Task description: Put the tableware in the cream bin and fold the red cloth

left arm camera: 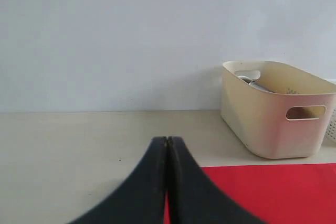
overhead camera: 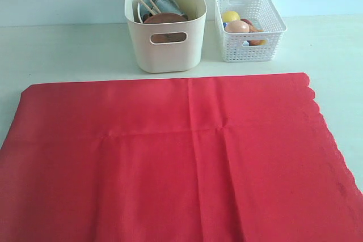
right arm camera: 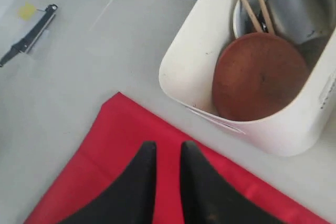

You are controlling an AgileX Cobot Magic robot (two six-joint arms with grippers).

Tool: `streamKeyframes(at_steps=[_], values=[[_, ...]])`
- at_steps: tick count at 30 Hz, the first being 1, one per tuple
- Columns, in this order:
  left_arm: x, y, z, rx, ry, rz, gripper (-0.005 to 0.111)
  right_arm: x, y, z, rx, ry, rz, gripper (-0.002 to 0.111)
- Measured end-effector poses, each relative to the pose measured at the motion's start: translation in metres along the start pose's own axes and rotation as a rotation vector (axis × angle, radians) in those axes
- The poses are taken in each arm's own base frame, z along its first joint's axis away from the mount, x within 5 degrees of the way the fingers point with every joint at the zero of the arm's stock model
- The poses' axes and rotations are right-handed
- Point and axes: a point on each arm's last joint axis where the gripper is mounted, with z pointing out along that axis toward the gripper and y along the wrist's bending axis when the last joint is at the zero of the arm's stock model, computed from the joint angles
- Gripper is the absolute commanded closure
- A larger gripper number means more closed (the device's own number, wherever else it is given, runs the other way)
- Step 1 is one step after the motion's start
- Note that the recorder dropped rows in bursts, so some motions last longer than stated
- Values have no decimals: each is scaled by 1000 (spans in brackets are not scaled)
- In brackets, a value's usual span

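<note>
Your left gripper (left arm camera: 167, 141) is pressed closed, your right gripper (right arm camera: 168, 148) narrowly parted. The large red fabric cloth (overhead camera: 181, 157) lies flat before the tall cream plastic bin (overhead camera: 164, 55), which holds a round brown wooden plate (right arm camera: 257, 77).

The cream bin (overhead camera: 164, 49) is smooth plastic with a soft sheen. Inside it sit a matt brown wooden plate (right arm camera: 257, 77), pale wooden chopsticks (right arm camera: 247, 6) and what looks like a brushed steel cup (right arm camera: 299, 9). In front of it, the red cloth (overhead camera: 181, 157) is matt fabric, lightly creased.
</note>
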Motion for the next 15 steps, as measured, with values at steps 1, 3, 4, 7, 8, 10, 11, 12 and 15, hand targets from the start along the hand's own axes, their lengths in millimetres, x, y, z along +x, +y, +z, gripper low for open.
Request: streamKeyframes(at_steps=[1,3,4,7,8,10,11,12,15], values=[[0,0,0,0,0,0,105,-1,4,-5,19,5,-21,91],[0,0,0,0,0,0,105,-5,16,-18,54,0,-63,91],[0,0,0,0,0,0,105,-6,22,-24,69,-5,-82,91],[0,0,0,0,0,0,105,-9,36,-41,130,-13,-138,91],[0,0,0,0,0,0,105,-10,41,-48,158,-15,-155,91],[-1,0,0,-1,-10,-9,105,-11,46,-55,201,-17,-172,91],[-3,0,0,-2,-28,-55,105,-11,49,-61,231,-14,-185,91],[-4,0,0,-2,-44,-119,105,-11,50,-64,252,-18,-187,91],[-10,2,-1,-3,-116,-329,105,-5,52,-71,308,-19,-189,91]])
